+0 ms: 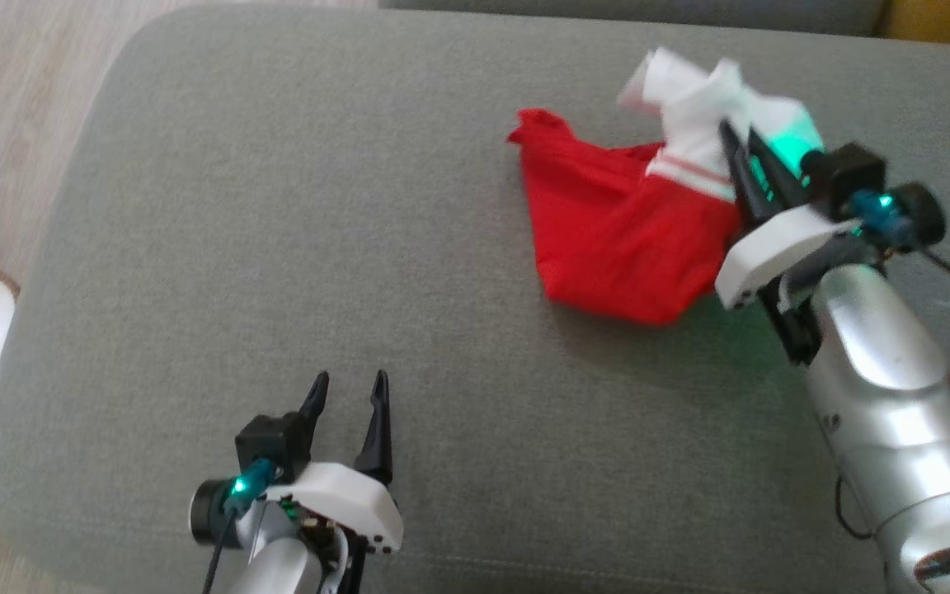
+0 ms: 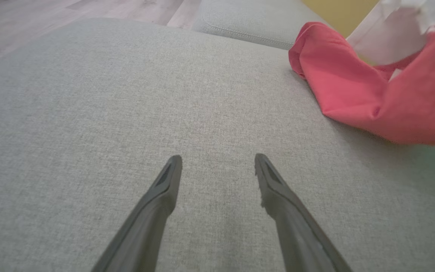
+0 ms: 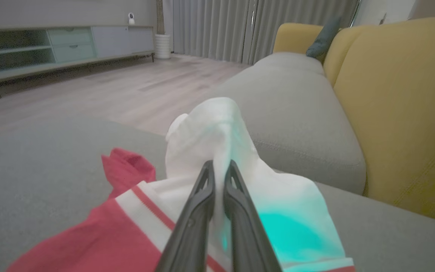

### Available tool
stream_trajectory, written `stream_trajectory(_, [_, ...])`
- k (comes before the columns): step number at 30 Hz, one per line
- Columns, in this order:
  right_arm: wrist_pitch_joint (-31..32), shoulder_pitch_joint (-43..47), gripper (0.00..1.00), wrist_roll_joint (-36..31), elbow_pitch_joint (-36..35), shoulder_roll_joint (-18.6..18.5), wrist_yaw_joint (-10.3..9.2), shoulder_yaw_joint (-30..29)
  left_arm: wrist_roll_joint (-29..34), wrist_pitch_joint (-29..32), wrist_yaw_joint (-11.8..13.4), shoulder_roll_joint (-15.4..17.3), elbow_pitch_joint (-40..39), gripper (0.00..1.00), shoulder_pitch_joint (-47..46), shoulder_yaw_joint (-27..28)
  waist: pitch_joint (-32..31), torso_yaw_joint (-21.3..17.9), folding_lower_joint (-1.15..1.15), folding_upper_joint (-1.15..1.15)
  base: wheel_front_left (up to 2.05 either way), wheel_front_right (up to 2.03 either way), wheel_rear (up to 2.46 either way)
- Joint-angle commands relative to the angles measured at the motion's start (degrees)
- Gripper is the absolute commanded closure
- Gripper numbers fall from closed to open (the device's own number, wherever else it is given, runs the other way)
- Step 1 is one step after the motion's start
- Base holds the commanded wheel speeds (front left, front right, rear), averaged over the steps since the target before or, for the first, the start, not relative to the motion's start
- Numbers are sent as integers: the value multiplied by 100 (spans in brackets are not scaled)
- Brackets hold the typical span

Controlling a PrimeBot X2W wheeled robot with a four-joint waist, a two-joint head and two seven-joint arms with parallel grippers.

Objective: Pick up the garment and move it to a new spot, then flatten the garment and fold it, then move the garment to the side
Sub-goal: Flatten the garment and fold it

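Nearest the robot, at the near left of the broad grey fabric seat cushion, the left gripper hovers with its two dark fingers spread apart and nothing between them. Its wrist view shows bare grey weave under the left gripper.

Farther off and to the right is the red and white cloth garment. It hangs bunched from the right gripper over the far right part of the cushion, well apart from the left gripper. The red body sags toward the near side, and the white part with its thin red stripe is drawn up on the far side. The right gripper comes in from the right, and its fingers are clenched on a fold of that white cloth. In its wrist view the right gripper has the jaws nearly together with the white fabric pinched between them and puffing up past the tips.

The garment looks light, soft and limp. It will likely drape and trail from a single pinch, and a thin fold could slip out. For flattening, a hem, corner or shoulder edge for each gripper would probably serve better than a mid-cloth bunch.

Beyond it lie a second grey cushion, the yellow sofa back on the right, pale wooden floor and grey curtains.
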Motion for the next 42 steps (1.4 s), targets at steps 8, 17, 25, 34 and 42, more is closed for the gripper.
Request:
stream_trajectory(8, [-77,129,100,242,-1741,-211,37,-481,60,-35,-99,16,-140,0,54,264,-288,-362,0,0,0,0,0])
stream_trajectory(17, [-78,1550,54,369,-2196,-230,37,-943,69,-35,-126,16,-194,0,107,260,-258,-502,0,0,0,0,0])
stream_trajectory(25, [-78,2646,0,622,-2199,37,37,-1110,126,-35,-154,16,-154,0,81,319,-138,-690,0,0,0,0,0])
stream_trajectory(34, [-4,2143,0,758,-2177,-246,37,-1090,163,-35,-188,16,-127,0,-24,291,-103,-802,0,0,0,0,0])
stream_trajectory(42, [432,1437,0,853,-1879,-459,37,-607,73,-35,-166,16,-136,0,-73,178,-28,-700,0,0,0,0,0])
